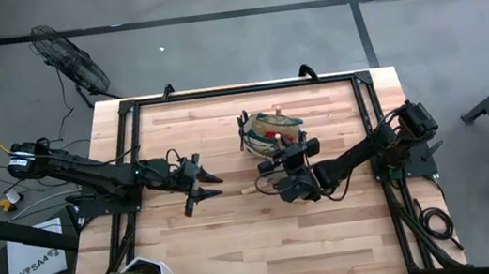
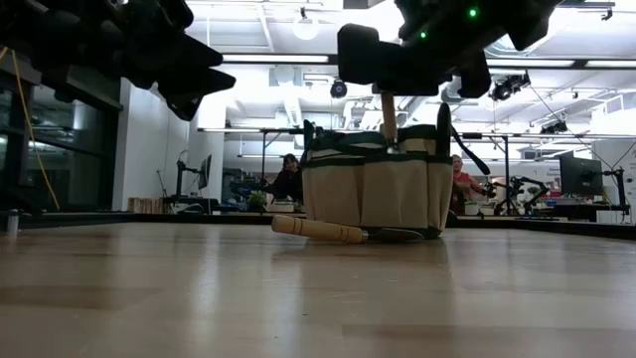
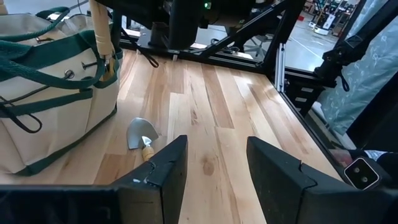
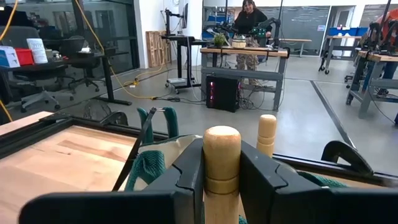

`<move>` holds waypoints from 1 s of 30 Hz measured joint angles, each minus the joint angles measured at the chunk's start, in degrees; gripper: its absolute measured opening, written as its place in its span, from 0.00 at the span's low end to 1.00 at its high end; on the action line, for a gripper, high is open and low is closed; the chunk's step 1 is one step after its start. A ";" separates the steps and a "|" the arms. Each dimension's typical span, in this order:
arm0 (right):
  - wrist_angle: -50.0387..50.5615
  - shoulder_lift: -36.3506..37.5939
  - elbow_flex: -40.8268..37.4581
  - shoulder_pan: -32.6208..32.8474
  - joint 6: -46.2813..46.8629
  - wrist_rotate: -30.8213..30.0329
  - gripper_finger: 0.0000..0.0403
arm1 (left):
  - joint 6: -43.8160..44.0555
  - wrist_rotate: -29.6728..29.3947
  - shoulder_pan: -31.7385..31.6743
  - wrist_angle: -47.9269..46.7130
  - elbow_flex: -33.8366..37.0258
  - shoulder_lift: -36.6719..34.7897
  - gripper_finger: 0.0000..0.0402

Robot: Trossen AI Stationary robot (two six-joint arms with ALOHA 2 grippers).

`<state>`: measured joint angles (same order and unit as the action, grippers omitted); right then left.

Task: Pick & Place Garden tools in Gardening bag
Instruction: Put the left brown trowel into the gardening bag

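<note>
So we've got the right claw [image 4: 221, 177] clamped on the rounded end of a pale wooden tool handle [image 4: 221, 158], hanging right over the khaki fabric gardening bag with dark green trim [image 2: 373, 184], which stands toward the far side of the butcher-block tabletop [image 1: 237, 223]. A second wooden handle [image 4: 267, 134] already pokes up out of the bag just beyond it. The left claw [image 3: 211, 168] hovers near the middle of the tabletop, fingers apart, nothing in it.

A wooden-handled metal trowel [image 3: 142, 137] lies flat on the tabletop just beside the bag, not packed yet.

What worries us: the held tool could snag on the loose green strap handles [image 4: 152, 143] or knock the handle already inside, and the soft bag might tip or slide if pushed sideways.

We can't see the working end of the held tool, so which tool it is, no idea. The bag's inside is mostly hidden too.
</note>
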<state>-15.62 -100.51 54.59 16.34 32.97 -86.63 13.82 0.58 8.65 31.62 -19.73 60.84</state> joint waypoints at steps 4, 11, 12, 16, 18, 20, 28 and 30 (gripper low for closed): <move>1.99 0.00 0.00 0.00 2.29 -0.02 0.15 | 0.03 -0.13 0.00 0.00 0.00 0.00 0.40; 2.18 0.00 0.00 -0.02 1.96 1.57 0.17 | 0.20 -0.14 0.01 0.02 -0.02 0.00 0.40; 2.18 0.00 0.00 0.00 1.93 1.62 0.17 | 0.20 -0.14 0.00 0.02 -0.02 0.00 0.40; 2.16 0.00 0.00 0.00 1.88 1.68 0.18 | 0.20 -0.17 0.00 0.02 -0.02 0.00 0.40; 2.16 0.00 0.00 0.00 1.82 1.70 0.18 | 0.22 -0.17 0.00 0.02 -0.02 0.00 0.40; 2.17 0.00 0.00 0.02 1.76 1.70 0.19 | 0.22 -0.17 0.02 0.02 -0.02 0.00 0.40; 2.16 0.00 0.00 0.02 1.71 2.82 0.19 | 0.72 -0.12 0.00 0.02 -0.02 0.00 0.40; 2.06 0.00 0.00 0.02 1.73 3.01 0.19 | 1.03 -0.13 0.02 0.00 -0.02 0.00 0.40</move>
<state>-13.55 -100.51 54.59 16.36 34.70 -83.62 14.85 0.45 8.67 31.62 -19.75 60.84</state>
